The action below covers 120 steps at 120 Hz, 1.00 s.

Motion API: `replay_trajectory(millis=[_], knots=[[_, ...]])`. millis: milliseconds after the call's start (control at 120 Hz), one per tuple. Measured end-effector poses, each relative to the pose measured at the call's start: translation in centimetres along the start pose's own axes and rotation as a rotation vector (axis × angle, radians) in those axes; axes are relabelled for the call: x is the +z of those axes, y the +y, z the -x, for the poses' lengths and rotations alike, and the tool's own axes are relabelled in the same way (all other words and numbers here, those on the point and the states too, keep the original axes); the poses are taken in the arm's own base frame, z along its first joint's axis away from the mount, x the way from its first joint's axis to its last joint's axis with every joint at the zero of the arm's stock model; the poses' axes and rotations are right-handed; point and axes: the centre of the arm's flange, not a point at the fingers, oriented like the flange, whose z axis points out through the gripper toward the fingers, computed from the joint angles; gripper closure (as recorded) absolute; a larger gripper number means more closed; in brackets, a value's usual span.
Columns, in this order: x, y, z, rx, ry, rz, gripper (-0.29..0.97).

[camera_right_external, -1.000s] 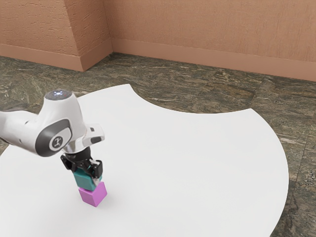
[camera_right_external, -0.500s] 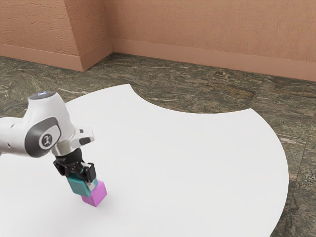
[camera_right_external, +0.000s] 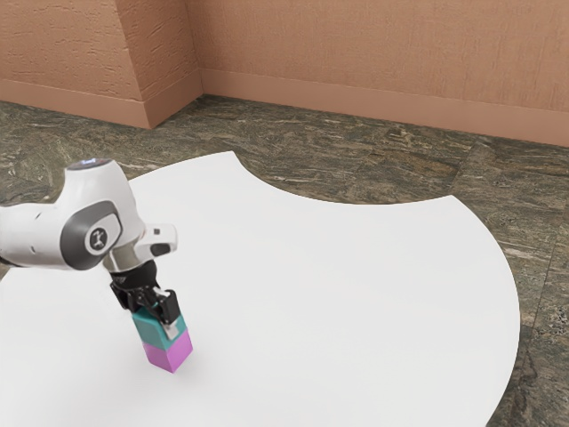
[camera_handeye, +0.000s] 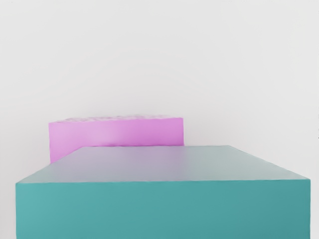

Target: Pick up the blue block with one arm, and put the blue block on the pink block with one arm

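Observation:
The blue block (camera_right_external: 151,333), teal-blue in colour, is held just over the pink block (camera_right_external: 169,357) near the white table's front left part in the exterior view. It is not quite lined up with the pink one. My gripper (camera_right_external: 157,311) comes down from the upper left and is shut on the blue block's upper part, a finger on each side. In the wrist view the blue block (camera_handeye: 159,199) looms large just under the hand. Part of the pink block (camera_handeye: 117,132) shows beyond and below it.
The round white table (camera_right_external: 356,285) has a notch cut at its far side. Dark marble floor (camera_right_external: 373,160) and a terracotta wall (camera_right_external: 356,53) lie beyond. The white arm (camera_right_external: 62,236) enters from the exterior view's left.
Half a second ago the blue block hung tilted off the pink block's left side. My hand has since shifted right and straightened, and the blue block is now held not quite squarely over the pink one.

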Motion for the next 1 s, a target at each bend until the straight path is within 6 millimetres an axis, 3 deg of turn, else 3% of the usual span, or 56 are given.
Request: replay_trajectory(millis=[467,1000], knots=[[0.0,-0.3,-0.2,0.053,-0.013,-0.043,0.31],[-0.5,-0.2,-1.1,-0.023,0.003,-0.088,0.31]])
